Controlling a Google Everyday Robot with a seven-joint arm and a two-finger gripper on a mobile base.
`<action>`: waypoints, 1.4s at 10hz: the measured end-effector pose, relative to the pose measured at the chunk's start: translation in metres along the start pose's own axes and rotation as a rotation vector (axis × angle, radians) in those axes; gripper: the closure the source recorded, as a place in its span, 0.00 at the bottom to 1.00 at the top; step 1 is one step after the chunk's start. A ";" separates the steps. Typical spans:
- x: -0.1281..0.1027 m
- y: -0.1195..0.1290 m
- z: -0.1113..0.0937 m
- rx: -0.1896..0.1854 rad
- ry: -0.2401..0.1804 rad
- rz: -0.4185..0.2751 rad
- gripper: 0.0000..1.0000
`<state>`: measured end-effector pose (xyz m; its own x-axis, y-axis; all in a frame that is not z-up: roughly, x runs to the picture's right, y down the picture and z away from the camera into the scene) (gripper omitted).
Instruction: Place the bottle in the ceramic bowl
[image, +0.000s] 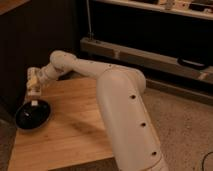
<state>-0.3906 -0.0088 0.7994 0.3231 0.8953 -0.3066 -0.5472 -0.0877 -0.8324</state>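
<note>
The glossy black ceramic bowl (31, 116) sits at the left edge of the wooden table (70, 130). My gripper (34, 90) hangs right above the bowl's far rim, at the end of my white arm (115, 95), which reaches in from the right. It is shut on the small white bottle (34, 101), held upright. The bottle's lower end is just over the bowl's inside. The upper part of the bottle is hidden in the fingers.
A dark cabinet wall (40, 35) stands behind and to the left of the table. A low metal shelf rail (150, 57) runs along the back right. Speckled floor (185, 130) lies to the right of the table.
</note>
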 end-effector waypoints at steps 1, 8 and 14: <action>0.008 -0.008 0.007 -0.003 0.000 0.000 1.00; 0.025 -0.018 0.022 0.084 0.018 -0.019 0.52; 0.035 -0.029 0.025 0.094 -0.007 -0.010 0.20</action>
<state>-0.3829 0.0359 0.8245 0.3238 0.8990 -0.2947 -0.6141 -0.0372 -0.7883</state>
